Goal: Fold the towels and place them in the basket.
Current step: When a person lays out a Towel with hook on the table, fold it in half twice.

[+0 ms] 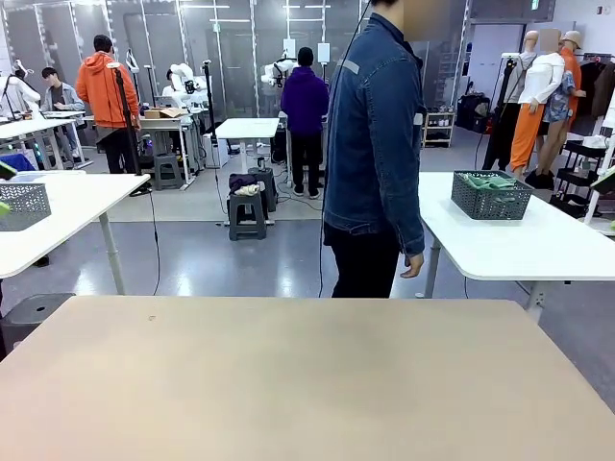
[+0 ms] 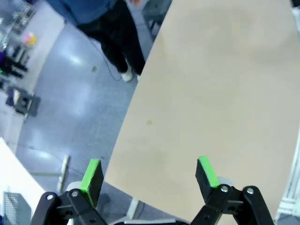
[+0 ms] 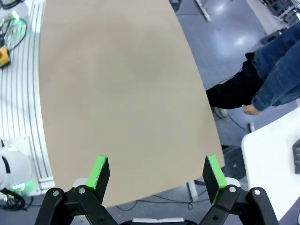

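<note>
beige table (image 1: 288,384) up front, plus white table (image 1: 557,240) behind at rt w/ dark mesh basket (image 1: 491,197) on it

1. The person (image 1: 375,144) is cut off by the top edge of the front view, and the lower legs are hidden behind the far edge of the table (image 1: 288,384).
2. The table is cropped by the left, right and bottom edges of that view.
3. The green contents (image 1: 488,180) of the basket (image 1: 491,195) are largely hidden by its mesh wall and are too small to be identified.
4. A paler mesh basket (image 1: 21,205) is cut by the left edge.
5. In the left wrist view, the left gripper (image 2: 150,174) is cropped at the bottom edge, and the person at the top.
6. In the right wrist view, the right gripper (image 3: 157,172) is likewise cropped, the person is cut by the right edge, and a hand (image 3: 251,109) is partly covered by its sleeve.
</note>
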`<state>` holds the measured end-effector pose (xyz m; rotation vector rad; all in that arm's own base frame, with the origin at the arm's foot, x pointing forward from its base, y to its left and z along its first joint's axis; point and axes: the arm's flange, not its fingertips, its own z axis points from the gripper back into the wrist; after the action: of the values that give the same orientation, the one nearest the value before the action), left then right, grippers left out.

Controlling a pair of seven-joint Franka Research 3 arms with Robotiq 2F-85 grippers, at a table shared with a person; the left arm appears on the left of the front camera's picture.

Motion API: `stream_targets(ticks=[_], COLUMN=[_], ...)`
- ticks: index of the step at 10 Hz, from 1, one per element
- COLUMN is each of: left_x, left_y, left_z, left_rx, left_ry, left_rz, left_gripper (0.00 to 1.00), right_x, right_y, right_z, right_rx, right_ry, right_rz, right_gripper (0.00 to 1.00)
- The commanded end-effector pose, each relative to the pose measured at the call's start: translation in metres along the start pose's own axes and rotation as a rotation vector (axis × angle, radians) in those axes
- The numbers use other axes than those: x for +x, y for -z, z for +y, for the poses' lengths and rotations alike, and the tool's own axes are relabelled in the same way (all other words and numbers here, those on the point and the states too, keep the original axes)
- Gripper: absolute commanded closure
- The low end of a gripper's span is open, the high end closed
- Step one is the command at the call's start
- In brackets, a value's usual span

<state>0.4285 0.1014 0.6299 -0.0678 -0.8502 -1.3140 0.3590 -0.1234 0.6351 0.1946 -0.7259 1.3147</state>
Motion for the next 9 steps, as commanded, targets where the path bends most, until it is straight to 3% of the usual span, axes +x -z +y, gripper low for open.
stream_targets(ticks=[1,5,9], left_x=[-0.006,-0.016,-0.018], left_y=[-0.026,-0.060,-0.067], left_z=[0.047,0.087,0.080], left_rx=[-0.057,-0.269,-0.342], left_ry=[0.068,0.061,0.028], left_rz=[-0.056,-0.055,-0.038], left_gripper=[0.00,0.00,0.00], right_x=[-0.011,-0.021,-0.020], right_y=[-0.030,-0.073,-0.077], right_z=[-0.030,-0.051,-0.053], right_rx=[0.025,0.068,0.117], right_ry=[-0.061,-0.115,-0.117], right_rz=[-0.036,-0.112,-0.138], right_gripper=[0.00,0.00,0.00])
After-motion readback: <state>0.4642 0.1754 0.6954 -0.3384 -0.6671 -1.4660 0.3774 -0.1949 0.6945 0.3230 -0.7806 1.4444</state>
